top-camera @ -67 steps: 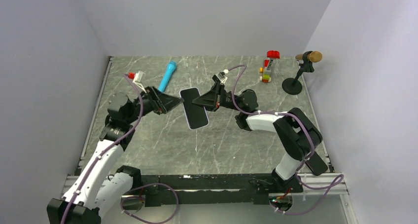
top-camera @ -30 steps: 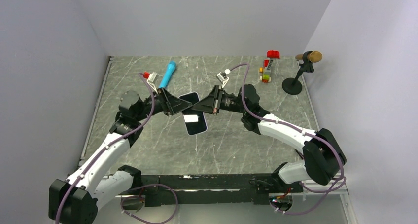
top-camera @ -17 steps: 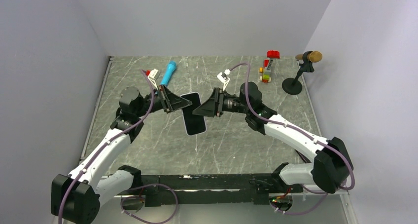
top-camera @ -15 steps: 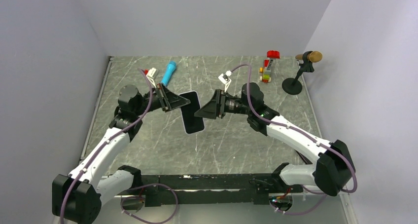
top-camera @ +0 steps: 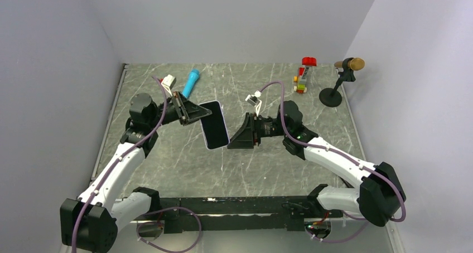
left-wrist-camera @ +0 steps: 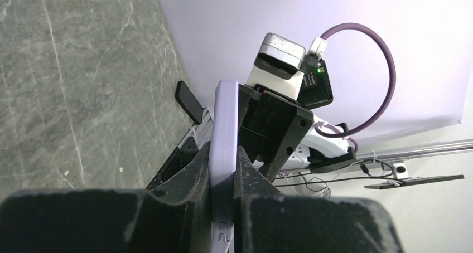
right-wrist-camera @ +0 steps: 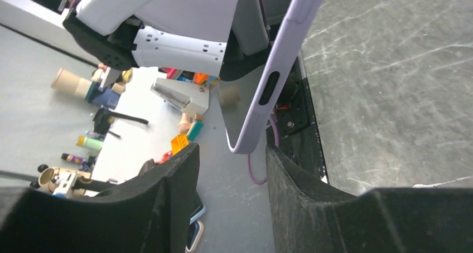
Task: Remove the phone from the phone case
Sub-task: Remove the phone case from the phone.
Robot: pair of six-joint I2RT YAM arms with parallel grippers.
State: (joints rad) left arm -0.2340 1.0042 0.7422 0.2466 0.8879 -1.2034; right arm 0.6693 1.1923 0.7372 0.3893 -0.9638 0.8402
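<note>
Bright even light, soft shadows, near parts blurred

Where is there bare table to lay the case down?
The table is bare near-middle, just beyond the base rail, and far-middle, between the blue tube and the brick toy. Crowded: the far right corner by the mic stand, and mid-table, where the left claw holds the phone case facing the right claw.
</note>
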